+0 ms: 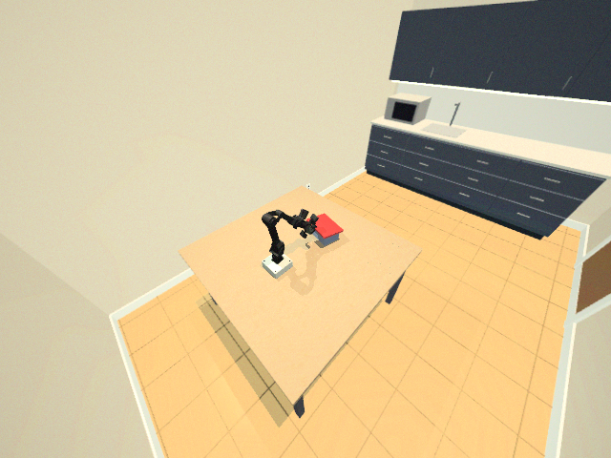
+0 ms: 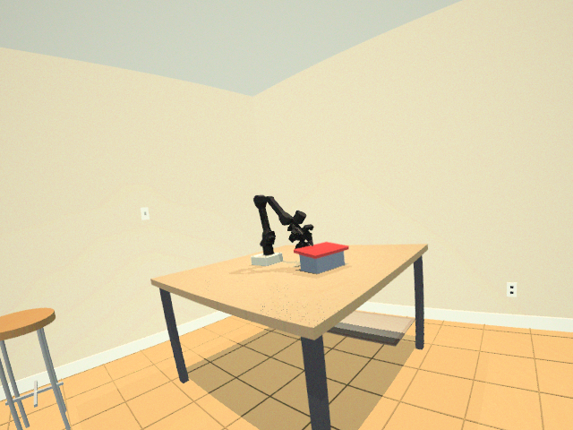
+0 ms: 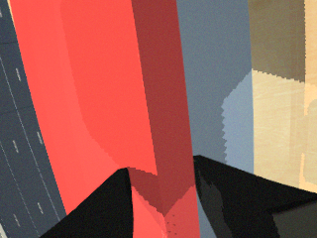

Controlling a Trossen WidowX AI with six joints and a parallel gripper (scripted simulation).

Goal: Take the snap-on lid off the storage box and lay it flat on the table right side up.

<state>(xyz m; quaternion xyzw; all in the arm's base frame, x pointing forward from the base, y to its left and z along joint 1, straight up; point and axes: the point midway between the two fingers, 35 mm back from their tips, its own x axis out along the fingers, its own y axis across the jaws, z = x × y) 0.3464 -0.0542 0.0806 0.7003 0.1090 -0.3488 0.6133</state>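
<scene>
The red lid [image 1: 326, 225] [image 2: 322, 249] [image 3: 104, 89] lies on top of the blue-grey storage box [image 1: 329, 240] [image 2: 319, 262] [image 3: 213, 59], right side up. The box stands upright on the table [image 1: 315, 335] [image 2: 250, 291]. My gripper [image 1: 313, 226] [image 2: 304, 244] [image 3: 160, 172] is at the lid's edge on the side of the arm's base. It is shut on the lid's rim, one black finger over the top face and the other below the edge, beside the box wall. I cannot tell any gap between lid and box; the far fingertip contact is partly hidden.
The arm's white base [image 1: 277, 264] [image 2: 267, 259] stands on the table, a short way from the box. A stool [image 2: 26, 322] stands on the floor, away from the table. Dark kitchen cabinets [image 1: 458, 172] stand along the far wall.
</scene>
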